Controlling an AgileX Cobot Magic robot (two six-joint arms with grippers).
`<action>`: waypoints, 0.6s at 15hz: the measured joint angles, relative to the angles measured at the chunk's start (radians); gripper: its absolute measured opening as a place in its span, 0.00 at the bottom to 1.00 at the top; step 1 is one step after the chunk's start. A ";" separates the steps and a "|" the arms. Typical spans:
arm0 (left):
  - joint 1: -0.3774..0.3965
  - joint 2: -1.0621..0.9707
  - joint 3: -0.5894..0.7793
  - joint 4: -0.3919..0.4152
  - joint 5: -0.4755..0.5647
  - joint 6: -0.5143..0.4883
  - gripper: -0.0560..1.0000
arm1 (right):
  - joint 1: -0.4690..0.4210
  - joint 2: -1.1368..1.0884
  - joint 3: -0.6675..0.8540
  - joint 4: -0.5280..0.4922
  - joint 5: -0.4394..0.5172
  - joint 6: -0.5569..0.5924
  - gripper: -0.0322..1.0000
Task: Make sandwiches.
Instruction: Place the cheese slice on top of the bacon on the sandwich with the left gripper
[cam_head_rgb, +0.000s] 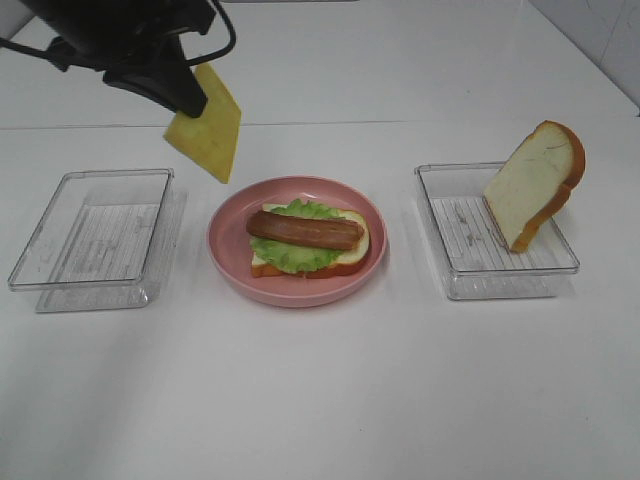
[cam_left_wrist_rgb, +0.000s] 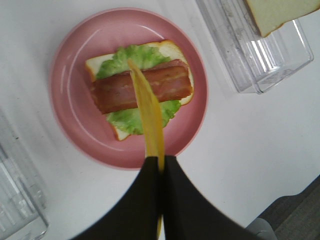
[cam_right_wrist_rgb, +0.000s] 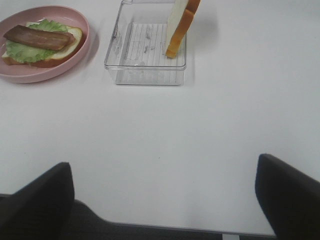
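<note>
The left pincer (cam_head_rgb: 190, 100) is clamped on the yellow cheese square (cam_head_rgb: 208, 125), pinching it near one edge so that it hangs tilted in the air, behind and to the left of the pink plate (cam_head_rgb: 228, 268) in the high view. The right pincer (cam_right_wrist_rgb: 164, 167) stands wide apart and empty, high over the bare worktop (cam_head_rgb: 320, 400). The half-built sandwich (cam_head_rgb: 308, 238) lies on the plate: a bottom bread slice (cam_head_rgb: 352, 258), frilly lettuce (cam_head_rgb: 300, 258) and a bacon strip (cam_head_rgb: 305, 229) on top. The second bread slice (cam_head_rgb: 530, 185) leans on edge in the right tray (cam_head_rgb: 500, 272), while the left tray (cam_head_rgb: 90, 240) holds nothing. The main risk, as I judge it, is the release. The cheese is gripped by a narrow margin and hangs edge-down, so if let go from this height or at this tilt it may land on its edge, tip off the rounded bacon and slide onto the plate or the worktop. It could also slip out of the thin grip on the way over. A descent that goes too low might push the bacon and lettuce askew. The leaning slice looks easy to topple when reached for. No brand, label or writing can be read anywhere.
</note>
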 joint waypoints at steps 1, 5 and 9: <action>-0.010 0.021 -0.023 -0.008 0.009 0.000 0.05 | 0.000 0.000 0.000 0.000 0.000 0.000 0.94; -0.082 0.246 -0.214 -0.168 0.025 -0.001 0.05 | 0.000 0.000 0.000 0.000 0.000 0.000 0.94; -0.092 0.347 -0.248 -0.268 0.028 0.001 0.05 | 0.000 0.000 0.000 0.000 0.000 0.000 0.94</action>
